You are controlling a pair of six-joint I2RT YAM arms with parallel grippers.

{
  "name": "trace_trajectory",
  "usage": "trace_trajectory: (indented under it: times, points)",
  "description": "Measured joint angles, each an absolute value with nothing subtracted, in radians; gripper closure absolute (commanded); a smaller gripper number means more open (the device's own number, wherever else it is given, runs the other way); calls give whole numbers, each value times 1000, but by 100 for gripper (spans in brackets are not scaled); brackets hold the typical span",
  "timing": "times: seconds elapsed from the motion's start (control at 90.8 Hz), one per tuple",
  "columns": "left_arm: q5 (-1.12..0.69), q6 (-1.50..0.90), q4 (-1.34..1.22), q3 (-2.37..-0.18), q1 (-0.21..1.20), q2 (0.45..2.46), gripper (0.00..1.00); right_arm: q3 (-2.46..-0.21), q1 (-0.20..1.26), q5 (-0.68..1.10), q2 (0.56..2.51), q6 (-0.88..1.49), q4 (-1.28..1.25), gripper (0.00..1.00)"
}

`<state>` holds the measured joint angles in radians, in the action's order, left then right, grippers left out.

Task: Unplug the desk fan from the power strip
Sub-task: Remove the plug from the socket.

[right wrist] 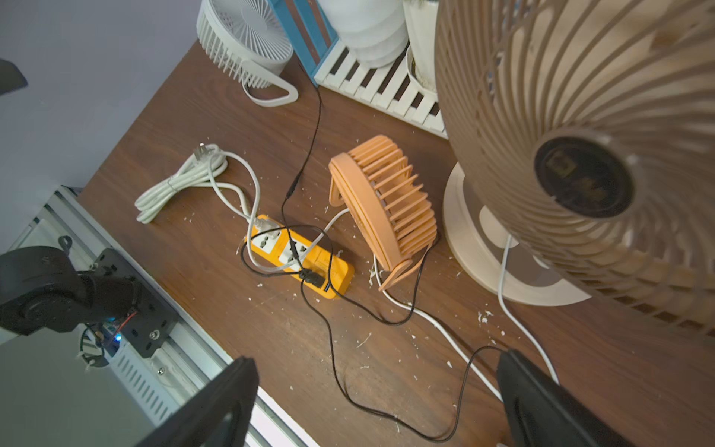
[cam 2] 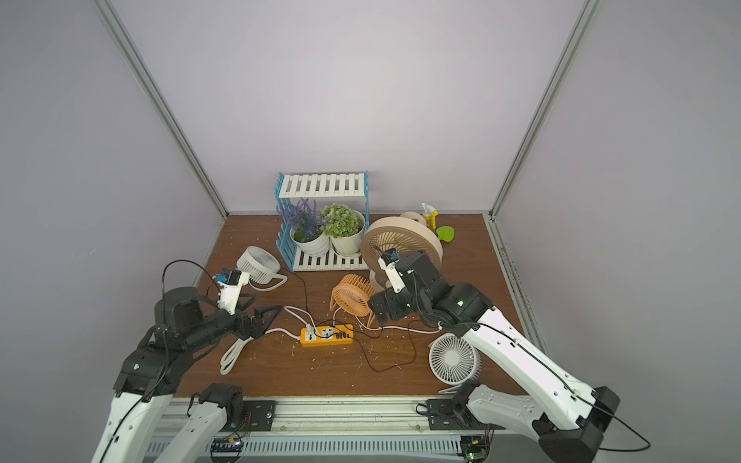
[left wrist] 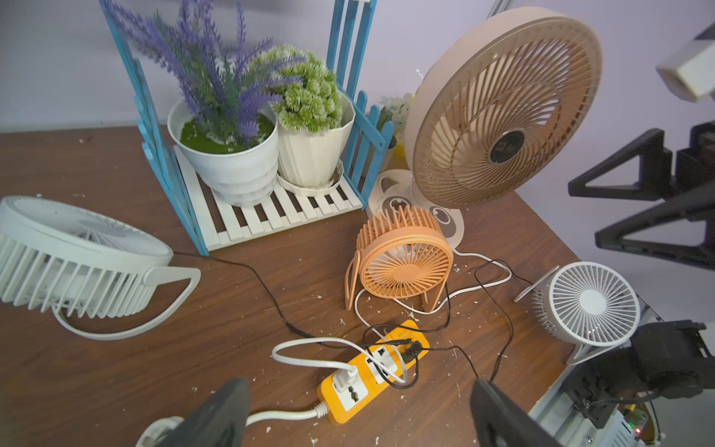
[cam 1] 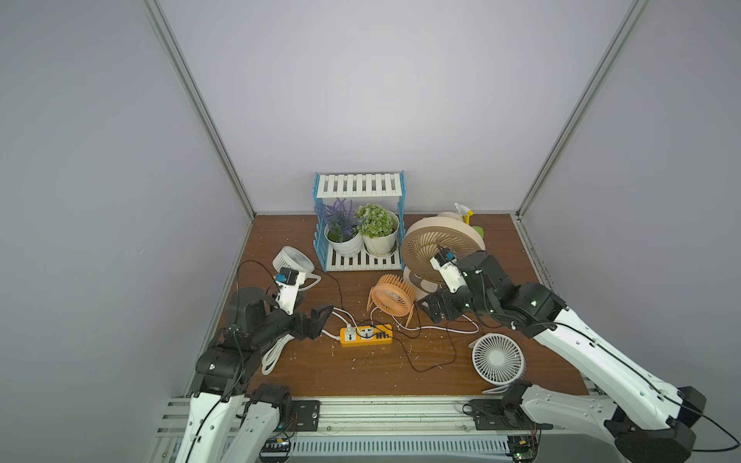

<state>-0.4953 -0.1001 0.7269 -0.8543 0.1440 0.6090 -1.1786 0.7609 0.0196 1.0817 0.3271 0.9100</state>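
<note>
The orange-yellow power strip [cam 1: 365, 334] [cam 2: 326, 334] [left wrist: 371, 371] [right wrist: 300, 257] lies flat on the wooden table near the front centre. A white plug [left wrist: 344, 377] sits in the socket nearest the strip's own cord, and black leads enter the small ports at the far end. Several desk fans stand around it: a large beige fan [cam 1: 441, 248], a small orange fan [cam 1: 391, 296] and two white fans [cam 1: 292, 260] [cam 1: 497, 358]. My left gripper [cam 1: 322, 322] [left wrist: 358, 391] hovers open just left of the strip. My right gripper [cam 1: 431, 310] [right wrist: 375, 363] hangs open to the strip's right, above loose cables.
A blue-and-white slatted rack [cam 1: 361, 260] with two potted plants stands at the back centre. A yellow spray bottle [cam 1: 465, 212] is behind the beige fan. A coiled white cord [cam 1: 274, 352] lies at the front left. Black and white cables cross the table around the strip.
</note>
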Motion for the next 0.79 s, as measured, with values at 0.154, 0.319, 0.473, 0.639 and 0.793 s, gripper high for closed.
trace_trajectory:
  times: [0.154,0.319,0.473,0.639,0.793]
  points:
    - [-461,-271,752,-848,146,660,13,-1152,801,-26,1104,377,863,1]
    - [-426,-440,810,-823,146,605,16,-1163,859,-63,1158,377,828,1]
    - [-394,-579,829,-784,175,602,18,-1205,950,-66,1267,322,782,4]
    - [-315,-699,839,-735,229,611,12,-1248,1025,-37,1381,279,705,8]
    - [-210,-828,839,-675,238,638,3,-1297,1048,-14,1481,285,631,8]
